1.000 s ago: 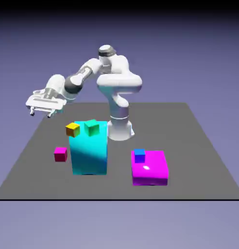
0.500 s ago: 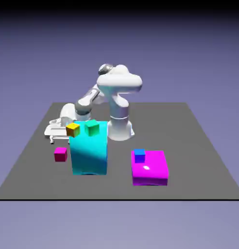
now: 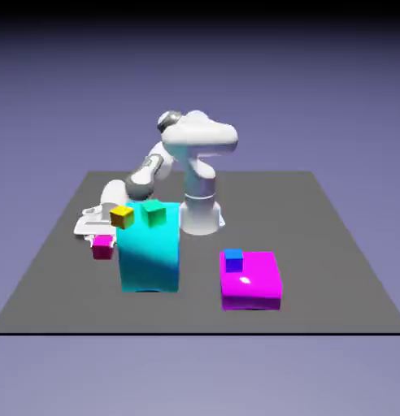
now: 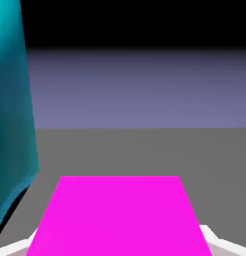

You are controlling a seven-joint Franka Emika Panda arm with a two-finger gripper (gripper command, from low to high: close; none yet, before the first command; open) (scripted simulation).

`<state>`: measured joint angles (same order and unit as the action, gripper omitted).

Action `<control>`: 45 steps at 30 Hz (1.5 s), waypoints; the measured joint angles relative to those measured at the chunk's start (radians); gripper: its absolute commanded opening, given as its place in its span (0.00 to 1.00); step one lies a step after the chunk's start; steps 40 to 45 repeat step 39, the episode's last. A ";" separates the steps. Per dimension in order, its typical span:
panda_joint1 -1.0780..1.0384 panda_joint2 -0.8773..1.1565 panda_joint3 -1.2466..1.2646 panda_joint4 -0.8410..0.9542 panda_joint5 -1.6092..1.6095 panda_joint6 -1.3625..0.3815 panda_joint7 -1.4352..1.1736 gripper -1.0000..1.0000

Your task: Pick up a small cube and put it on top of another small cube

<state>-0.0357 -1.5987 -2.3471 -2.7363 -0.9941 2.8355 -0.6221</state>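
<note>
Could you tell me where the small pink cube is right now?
The small pink cube is held just above the table at the exterior view's left, beside the tall cyan block, between the gripper's shut fingers.

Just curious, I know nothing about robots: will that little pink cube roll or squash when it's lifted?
Probably neither. The small cube has flat faces and sharp edges, so it shouldn't roll. It looks rigid between the tool, showing no dent. Its smooth faces might slip.

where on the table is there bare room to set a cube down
Bare grey table lies on the exterior view's right of the large magenta block, and along the front edge. It is crowded at the left, where the gripper is shut on the small magenta cube beside the cyan block.
</note>
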 measured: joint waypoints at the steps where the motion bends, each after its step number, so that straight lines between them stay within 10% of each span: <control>1: 0.000 0.000 0.000 0.000 0.000 0.000 0.000 0.00; 31: 0.353 0.186 0.986 -0.106 0.881 -0.476 0.034 0.00; 36: 0.468 0.265 0.928 -0.150 0.925 -0.302 -0.046 0.00; 37: 0.494 0.282 0.914 -0.160 0.935 -0.263 -0.065 1.00; 45: 0.494 0.283 0.914 -0.160 0.935 -0.262 -0.065 1.00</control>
